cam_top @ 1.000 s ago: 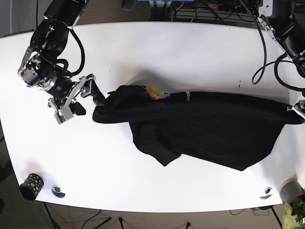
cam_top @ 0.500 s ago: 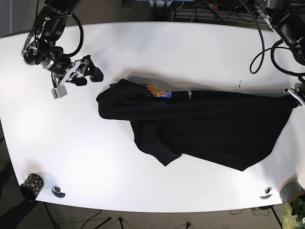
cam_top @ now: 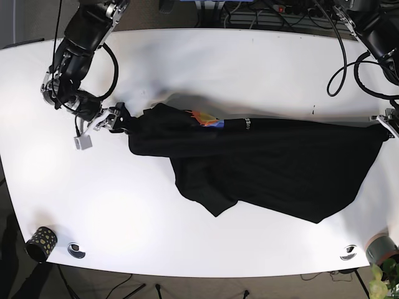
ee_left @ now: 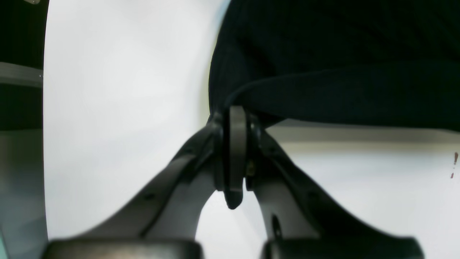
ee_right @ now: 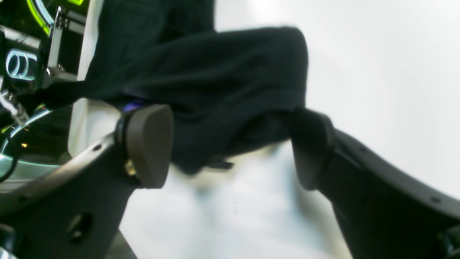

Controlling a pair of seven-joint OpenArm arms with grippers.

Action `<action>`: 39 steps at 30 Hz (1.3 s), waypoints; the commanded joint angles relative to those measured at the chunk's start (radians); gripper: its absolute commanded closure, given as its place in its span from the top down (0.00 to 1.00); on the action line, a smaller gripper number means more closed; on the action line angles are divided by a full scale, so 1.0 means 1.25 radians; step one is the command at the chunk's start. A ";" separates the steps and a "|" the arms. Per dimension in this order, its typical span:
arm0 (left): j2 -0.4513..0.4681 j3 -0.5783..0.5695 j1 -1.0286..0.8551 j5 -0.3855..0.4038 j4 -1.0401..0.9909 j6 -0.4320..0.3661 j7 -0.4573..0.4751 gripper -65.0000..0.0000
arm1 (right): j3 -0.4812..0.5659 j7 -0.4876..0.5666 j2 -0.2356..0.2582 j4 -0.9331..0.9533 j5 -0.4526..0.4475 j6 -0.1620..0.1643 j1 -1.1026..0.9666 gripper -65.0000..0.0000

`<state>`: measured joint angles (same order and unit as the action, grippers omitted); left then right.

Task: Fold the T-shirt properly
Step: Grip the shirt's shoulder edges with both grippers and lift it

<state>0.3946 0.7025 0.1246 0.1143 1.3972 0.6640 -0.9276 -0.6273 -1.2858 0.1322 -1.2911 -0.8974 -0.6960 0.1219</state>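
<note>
The black T-shirt (cam_top: 274,168) lies crumpled and stretched across the white table (cam_top: 249,68), with a colourful print (cam_top: 206,119) showing near its top edge. My left gripper (cam_top: 386,126) is at the shirt's right end. In the left wrist view it (ee_left: 235,113) is shut, pinching a fold of the black cloth (ee_left: 341,54) lifted well above the table. My right gripper (cam_top: 123,121) is at the shirt's left end. In the right wrist view it (ee_right: 230,144) is open, and the bunched edge of the cloth (ee_right: 201,82) sits between its fingers (ee_right: 149,144).
A patterned cup (cam_top: 40,243) and a small metal ring (cam_top: 76,250) stand at the table's front left corner. Another ring (cam_top: 348,252), a grey cup (cam_top: 381,248) and a plant (cam_top: 383,279) are at the front right. Cables run behind the far edge.
My right gripper came down to the shirt's left end. The left gripper has kept its hold at the right end.
</note>
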 commanded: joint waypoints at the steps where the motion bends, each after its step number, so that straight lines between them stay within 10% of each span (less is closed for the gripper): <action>1: 0.021 0.003 0.013 0.007 0.017 0.001 0.015 0.00 | -0.002 0.039 0.013 0.016 0.003 -0.002 0.034 0.75; 9: 0.021 0.003 0.013 0.007 0.012 0.001 0.015 0.00 | 0.037 0.057 0.011 0.074 0.053 -0.002 0.084 0.73; 17: 0.020 0.002 0.016 0.007 0.011 0.001 0.015 0.00 | 0.058 0.112 -0.022 0.113 0.110 -0.002 0.106 0.34; 29: 0.021 0.002 0.018 0.006 0.011 0.001 0.015 0.00 | 0.058 0.111 -0.014 0.117 0.110 -0.002 0.095 0.00; 39: 0.021 0.001 0.019 0.005 0.101 -0.003 0.015 0.00 | 0.058 0.047 0.029 -0.128 0.108 -0.002 -0.001 0.00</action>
<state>0.3939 0.7021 0.1284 0.1131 1.4719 0.6662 -0.9310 -0.5545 -1.2274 0.1394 -1.3872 -0.7353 -0.6895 0.0978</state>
